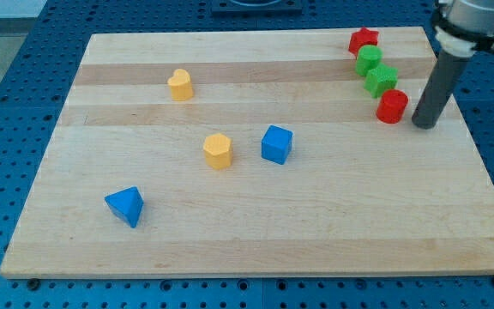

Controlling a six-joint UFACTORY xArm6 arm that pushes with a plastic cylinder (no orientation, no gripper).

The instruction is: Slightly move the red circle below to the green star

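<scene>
Red circle block (392, 106) sits just under the green star block (381, 80); my tip (424, 124), a plain rod holding nothing, stands just right of it.

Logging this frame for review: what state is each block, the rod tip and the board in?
Red circle block: upright, just below green star, close or touching.
Green star block: upright, between green circle and red circle.
Green circle block: upright.
Red star block: upright, top edge.
Yellow heart block: alone.
Yellow hexagon block: alone.
Blue cube block: alone.
Blue triangle block: alone.
My tip: right of red circle, small gap.
Wooden board: flat.
</scene>
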